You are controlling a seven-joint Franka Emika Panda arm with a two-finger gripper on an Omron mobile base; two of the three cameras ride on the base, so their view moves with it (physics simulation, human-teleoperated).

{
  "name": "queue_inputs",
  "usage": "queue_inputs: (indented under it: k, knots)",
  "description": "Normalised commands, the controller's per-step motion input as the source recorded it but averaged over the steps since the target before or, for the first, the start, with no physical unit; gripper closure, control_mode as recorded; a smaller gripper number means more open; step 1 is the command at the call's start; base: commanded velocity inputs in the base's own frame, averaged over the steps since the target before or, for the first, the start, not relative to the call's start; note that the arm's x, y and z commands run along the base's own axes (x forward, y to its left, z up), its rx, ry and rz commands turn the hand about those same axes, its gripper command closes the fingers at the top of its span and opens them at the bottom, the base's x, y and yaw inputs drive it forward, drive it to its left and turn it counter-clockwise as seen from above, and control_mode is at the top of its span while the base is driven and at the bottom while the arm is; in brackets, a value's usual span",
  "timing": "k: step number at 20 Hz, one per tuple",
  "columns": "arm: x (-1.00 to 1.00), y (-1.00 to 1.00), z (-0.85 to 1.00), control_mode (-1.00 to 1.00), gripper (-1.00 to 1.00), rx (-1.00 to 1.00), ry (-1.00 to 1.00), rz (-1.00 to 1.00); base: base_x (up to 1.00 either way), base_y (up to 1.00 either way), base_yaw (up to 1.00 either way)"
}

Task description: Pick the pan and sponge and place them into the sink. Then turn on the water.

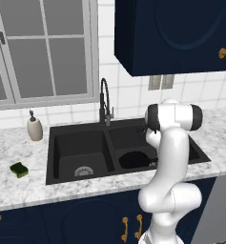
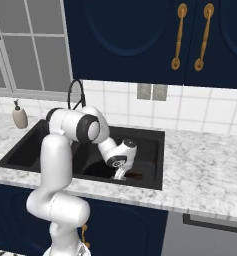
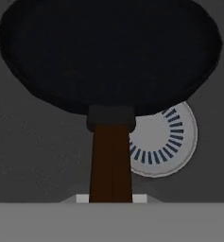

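**A:** Start at the claw. What is it doing?

**B:** The gripper (image 2: 124, 175) is down inside the right basin of the sink (image 1: 81, 129), jaws clamped tight on the brown handle (image 3: 110, 160) of the pan (image 3: 108, 52). In the hand view the handle runs straight up from the bottom edge into a dark collar, and the black pan spreads across the top.

**A:** And the pan itself, where does it sit?

**B:** In the right basin. From the left base view its round black shape (image 1: 136, 159) lies low in that basin, partly behind the white arm. Whether it rests on the basin floor or hangs just above it, I cannot tell; black on black makes the edge hard to read.

**A:** What is under it?

**B:** A round grey drain (image 3: 165, 142) with a ring of slots, half covered by the pan's rim and by the handle.

**A:** The sponge?

**B:** The sponge (image 1: 19, 169) lies on the marble counter (image 1: 19, 190), left of the sink and well apart from it, dark green side up.

**A:** Anything else around the sink?

**B:** The gooseneck faucet (image 1: 105, 102) stands behind the divider between the two basins. The left basin shows its own drain (image 1: 84, 171). A beige soap dispenser (image 1: 35, 127) stands on the counter near the sink's back left corner, under the window (image 1: 43, 50).
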Motion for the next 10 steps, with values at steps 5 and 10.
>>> queue_inputs:
  k: [5,10]
  knots:
    - [0.04,0.00,-0.39,-1.00,1.00,-0.07,0.11,0.00,0.00,0.00,0.00]
    - [0.26,0.00,-0.26,-1.00,1.00,0.00,0.00,0.00,0.00,0.00,0.00]
